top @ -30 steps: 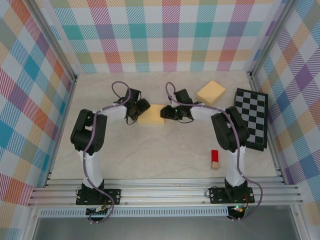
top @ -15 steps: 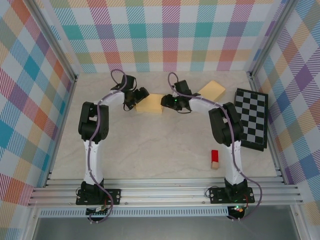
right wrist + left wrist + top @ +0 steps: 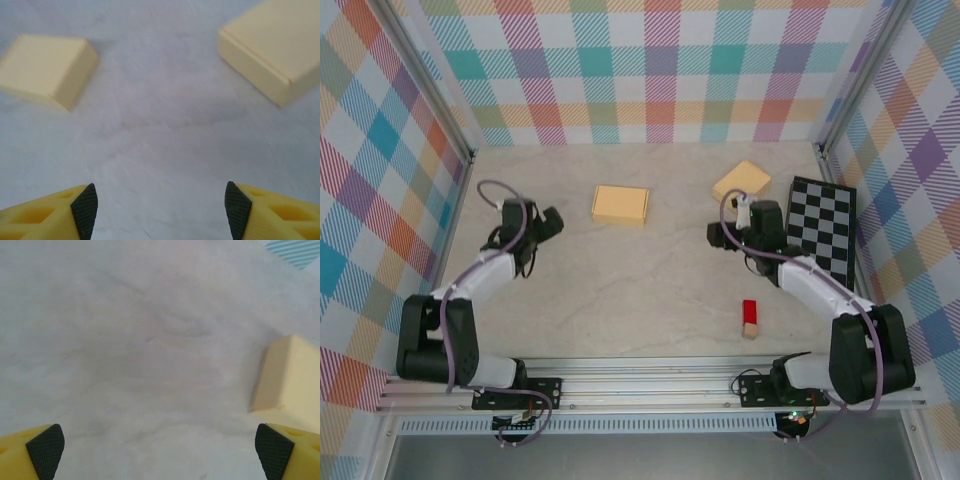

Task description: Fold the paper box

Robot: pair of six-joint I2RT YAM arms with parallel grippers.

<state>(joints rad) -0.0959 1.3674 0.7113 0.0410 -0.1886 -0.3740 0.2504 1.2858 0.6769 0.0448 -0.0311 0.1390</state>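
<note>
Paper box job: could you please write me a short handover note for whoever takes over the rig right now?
Left gripper: open and empty, to the left of the box, not touching it.
Right gripper: fingers apart and empty, to the right of the box, not touching it.
Things: the box lies closed and flat mid-table, toward the back wall. A second box lies beside the checkerboard.
Done: the box looks folded shut.
Left: probably only a check that its flaps hold, as I cannot make them out from these views.
</note>
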